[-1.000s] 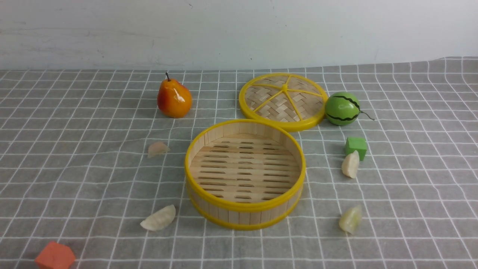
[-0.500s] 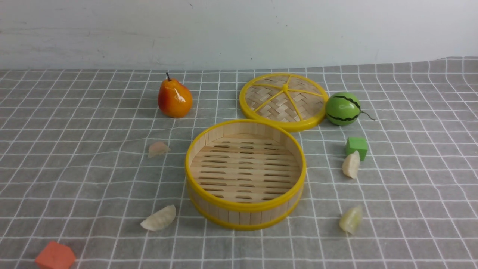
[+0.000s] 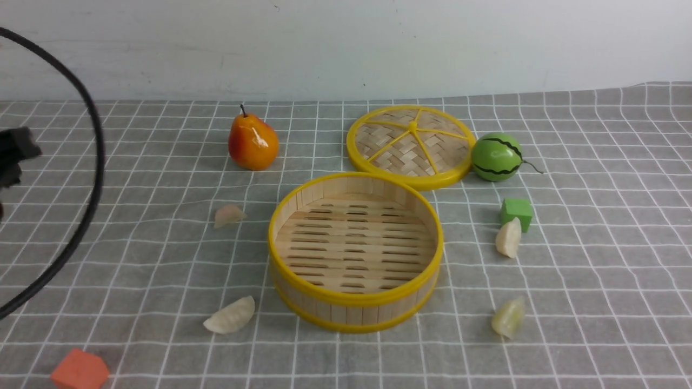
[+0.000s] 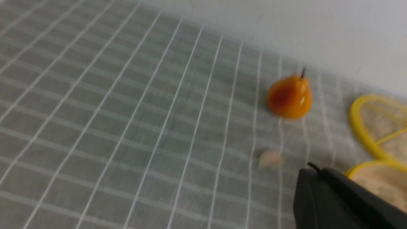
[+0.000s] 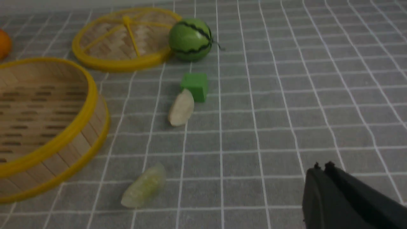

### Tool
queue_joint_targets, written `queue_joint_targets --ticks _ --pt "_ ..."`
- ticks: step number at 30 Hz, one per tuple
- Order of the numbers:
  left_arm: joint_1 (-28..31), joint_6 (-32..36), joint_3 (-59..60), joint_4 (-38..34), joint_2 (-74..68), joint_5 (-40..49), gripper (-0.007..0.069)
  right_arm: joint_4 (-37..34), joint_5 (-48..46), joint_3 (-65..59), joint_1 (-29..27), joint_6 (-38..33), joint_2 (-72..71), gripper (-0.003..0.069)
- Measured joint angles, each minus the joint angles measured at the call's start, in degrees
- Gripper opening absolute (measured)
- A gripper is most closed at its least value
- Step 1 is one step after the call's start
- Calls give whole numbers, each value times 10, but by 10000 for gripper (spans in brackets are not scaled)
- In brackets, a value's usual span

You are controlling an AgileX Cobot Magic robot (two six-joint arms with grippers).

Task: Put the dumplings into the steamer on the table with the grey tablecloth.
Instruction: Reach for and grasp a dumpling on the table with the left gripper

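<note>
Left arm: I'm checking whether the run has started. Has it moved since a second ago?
Yes. The left arm has come into the front view at its left edge, well left of the pear.

The grey tablecloth (image 3: 135, 259) is seen as matt woven fabric, slightly wrinkled and marked with thin white lines. The steamer (image 3: 354, 298) is built of pale, unvarnished wooden strips and slats, dull in finish, and is bound by smooth yellow plastic rims with a faint sheen. The lid (image 3: 411, 146) is made of woven bamboo strips framed in the same yellow plastic. The dumplings (image 3: 230, 315) are moulded in a waxy, translucent material with a soft shine. A high gloss with bright highlights is shown by the pear (image 3: 252, 141) and the watermelon (image 3: 494, 156). The green cube (image 3: 516, 212) and the orange block (image 3: 80, 371) are finished smooth and matt.
</note>
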State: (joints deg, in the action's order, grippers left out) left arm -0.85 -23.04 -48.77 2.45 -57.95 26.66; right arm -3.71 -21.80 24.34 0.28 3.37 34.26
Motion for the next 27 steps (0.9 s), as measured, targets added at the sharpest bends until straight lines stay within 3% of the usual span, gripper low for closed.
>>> queue_joint_targets --ticks 2,3,4,7,11,14,17,22,25,27 --pt "0 43 -28 -35 -39 46 -14 -1 -35 9 0 -11 15 -5" --pt "0 116 -64 -86 -77 100 -14 -7 -60 18 3 -23 34 -5" --pt "0 123 -67 -101 -86 105 -14 -9 -64 18 4 -26 36 -5" --pt "-1 246 -124 -223 -153 186 -14 -40 -73 21 27 -64 61 -5" --pt "-46 350 -189 -271 -247 275 -14 -77 -73 21 65 -118 105 -5" --pt "-83 341 -233 -236 -301 289 -14 -104 -72 22 90 -147 143 -5" --pt "-114 290 -283 -161 -353 286 -14 -131 -76 31 111 -174 185 -5" --pt "-125 238 -390 -64 -453 260 -5 -160 -81 56 124 -214 224 -4" --pt "-125 248 -425 -52 -503 238 57 -168 -81 56 124 -217 226 -4" --pt "-125 269 -450 -48 -547 221 148 -169 -81 56 124 -219 227 -4"
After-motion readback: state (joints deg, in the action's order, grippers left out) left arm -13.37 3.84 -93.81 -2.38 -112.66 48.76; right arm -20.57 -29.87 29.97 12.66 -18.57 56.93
